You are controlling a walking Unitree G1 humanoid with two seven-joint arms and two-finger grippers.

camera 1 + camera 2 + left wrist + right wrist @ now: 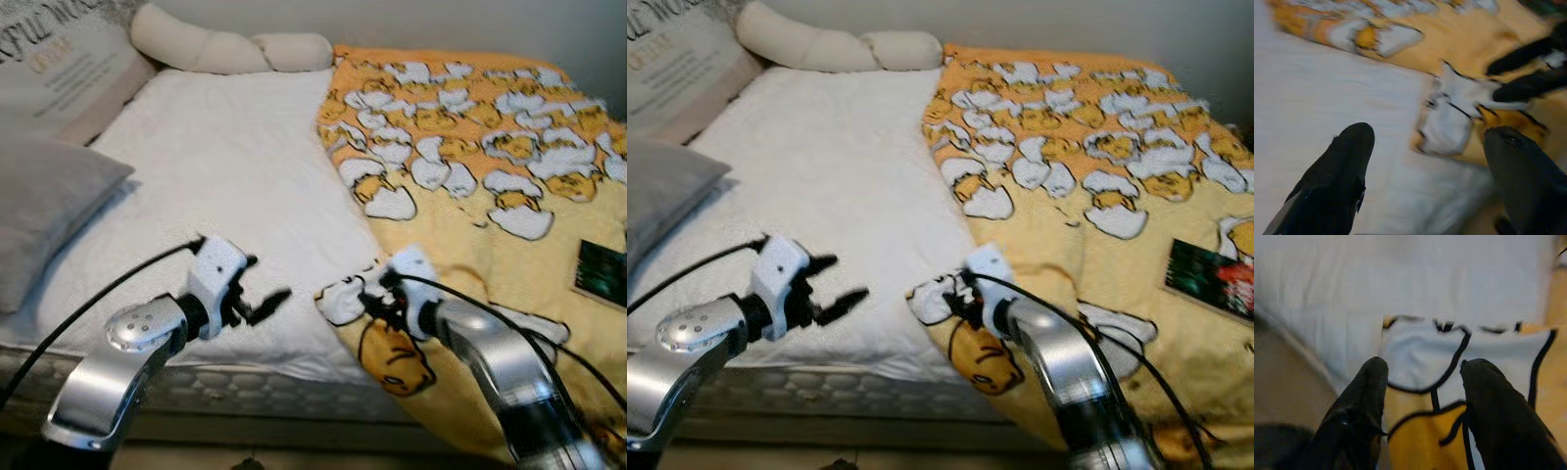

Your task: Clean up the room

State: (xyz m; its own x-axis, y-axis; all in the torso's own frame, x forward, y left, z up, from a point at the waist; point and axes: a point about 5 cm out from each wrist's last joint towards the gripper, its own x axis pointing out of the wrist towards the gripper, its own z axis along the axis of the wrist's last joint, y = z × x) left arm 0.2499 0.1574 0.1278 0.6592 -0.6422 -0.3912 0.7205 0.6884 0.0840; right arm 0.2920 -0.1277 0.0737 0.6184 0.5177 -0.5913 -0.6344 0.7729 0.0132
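**Blanket corner between the right fingers**

While the left gripper (257, 290) hovers wide open over the white mattress (225, 166), the right gripper (370, 294) meets the blanket (470, 196) corner near the bed's front edge. A lettered pillow (59, 69) is unreadable.

In the right wrist view, parted fingers (1364, 396) straddle that corner; grip unclear.

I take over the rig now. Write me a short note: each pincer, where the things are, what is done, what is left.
Left pincer: open, above the white sheet, holding nothing.
Right pincer: open, fingers either side of the blanket corner at the bed's front edge; not yet closed on it.
Blanket covers the bed's right half only. A book lies on it at right. Pillows at left.
Done: blanket corner reached.
Left: probably grasp the corner, spread the blanket, tidy the book.
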